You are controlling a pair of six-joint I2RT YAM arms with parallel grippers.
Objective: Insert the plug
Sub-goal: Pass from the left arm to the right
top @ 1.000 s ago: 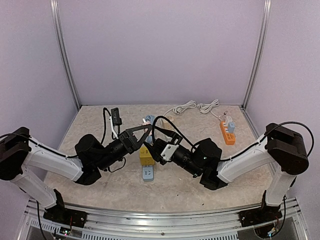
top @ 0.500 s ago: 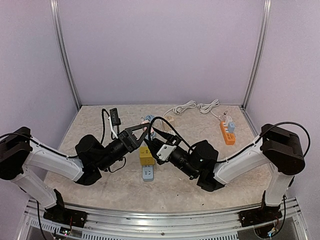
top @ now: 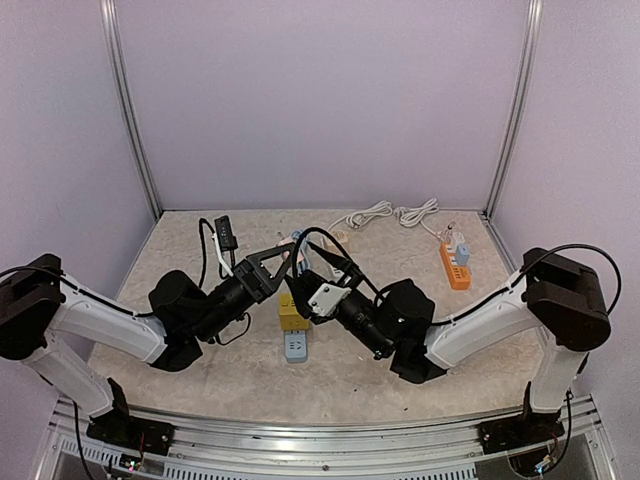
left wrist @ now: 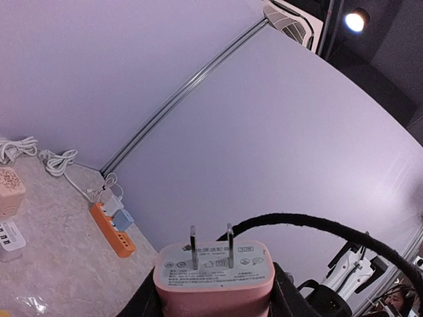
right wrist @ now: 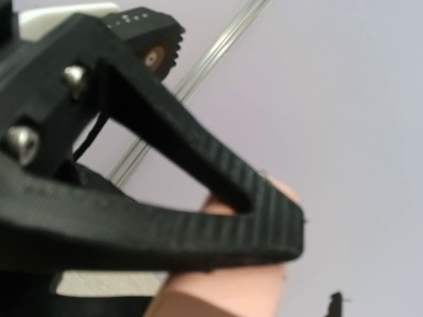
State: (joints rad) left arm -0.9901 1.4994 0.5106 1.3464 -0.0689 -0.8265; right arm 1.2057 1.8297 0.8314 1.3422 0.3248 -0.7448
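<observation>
Left gripper (top: pixel 283 256): I see it clenched, centre of the overhead frame.
Pink plug (left wrist: pixel 211 272): grasped in that gripper, prongs toward the top of the left wrist frame, just up-frame of the yellow socket block (top: pixel 292 312).
Right gripper (top: pixel 303 278): beside the plug; I cannot tell its jaws.

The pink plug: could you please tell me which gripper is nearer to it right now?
Left. The left gripper is shut on the pink plug, clamping its body. The right gripper sits close beside the plug, with no grip on it that I can see.
</observation>
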